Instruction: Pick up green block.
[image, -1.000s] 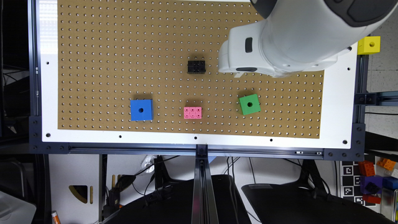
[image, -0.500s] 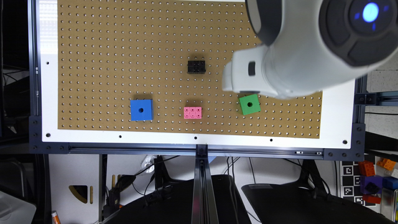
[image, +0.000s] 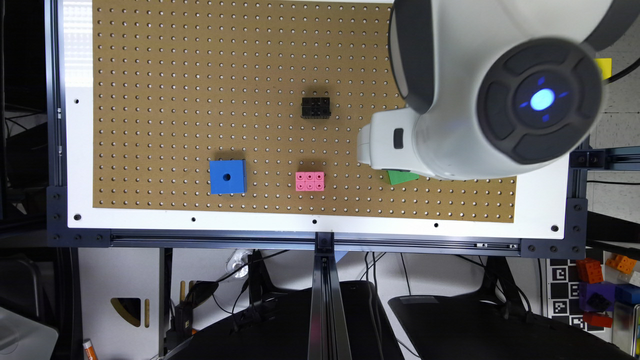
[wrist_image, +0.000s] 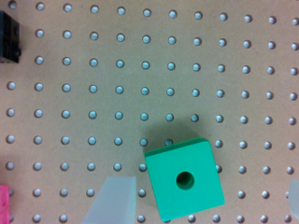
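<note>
I am looking down on a brown pegboard (image: 200, 75) framed in white. The green block (wrist_image: 183, 179) is sitting on it skewed to the hole rows, between my gripper (wrist_image: 205, 203) fingers (wrist_image: 113, 199), which are standing apart and empty. I am judging that the wrist should twist to square with the block's faces and centre over its hole before descending. Counting outward: one green block, one pink brick (image: 309, 181), one black brick (image: 315, 107), one blue cube (image: 228, 176), one yellow cube (image: 603, 67).
</note>
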